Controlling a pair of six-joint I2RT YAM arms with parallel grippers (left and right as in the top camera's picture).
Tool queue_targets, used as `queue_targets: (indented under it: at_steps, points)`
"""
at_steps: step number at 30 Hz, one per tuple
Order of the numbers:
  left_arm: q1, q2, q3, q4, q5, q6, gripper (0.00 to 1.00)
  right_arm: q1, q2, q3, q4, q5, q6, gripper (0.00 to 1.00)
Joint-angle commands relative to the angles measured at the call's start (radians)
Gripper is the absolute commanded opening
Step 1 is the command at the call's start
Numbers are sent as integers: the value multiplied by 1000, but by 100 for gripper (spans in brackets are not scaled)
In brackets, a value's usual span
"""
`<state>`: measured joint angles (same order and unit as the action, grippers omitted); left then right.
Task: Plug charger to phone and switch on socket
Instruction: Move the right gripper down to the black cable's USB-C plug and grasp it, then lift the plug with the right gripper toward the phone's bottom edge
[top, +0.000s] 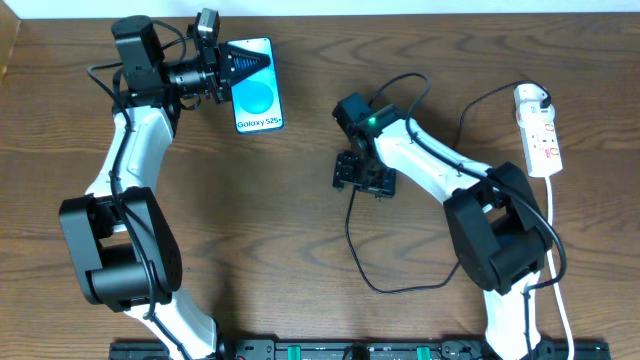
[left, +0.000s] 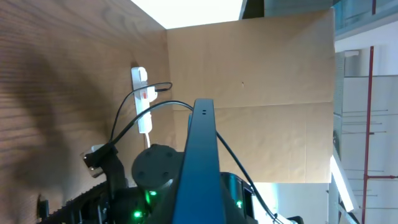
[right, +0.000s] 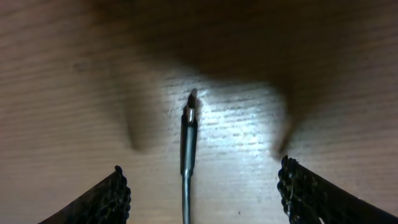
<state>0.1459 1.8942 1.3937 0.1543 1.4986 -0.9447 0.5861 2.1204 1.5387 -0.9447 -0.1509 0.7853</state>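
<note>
Spread wide, the ribbed black fingers (right: 115, 196) of the right gripper (right: 202, 177) are held over the wooden table (right: 62, 74). The connector tip of the long thin black charger cable (right: 188, 124) is laid between them, untouched. The slim blue-screened phone (top: 257, 100) is pinched edgewise by the left gripper (top: 240, 65), far left. The white power-strip socket (top: 538, 130) is placed far right.

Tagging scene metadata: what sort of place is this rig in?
Likely an indoor lab or test bench, not a home: a wood-grain table, a plain cardboard sheet walling one edge, and a glazed building interior beyond it.
</note>
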Motion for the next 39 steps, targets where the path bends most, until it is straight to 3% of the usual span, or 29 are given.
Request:
queue_targets:
  at_steps: [1,6,9,26,31,34,39]
  points:
    - [2,-22,11,5,38,10,7,7,12,6,6,39,14,72]
    - [2,-22,11,5,38,10,8,14,12,6,9,68,15,48]
    - [2,-22,10,5,39,10,7,19,12,6,10,101,15,43]
    - [2,-22,8,5,39,10,7,64,41,5,50,149,29,41]
    - [2,-22,8,5,39,10,7,65,67,5,51,148,30,36]
    - [2,-22,8,5,39,10,7,63,70,5,51,148,30,27]
    - [2,-22,7,5,38,10,8,63,70,5,47,138,29,1]
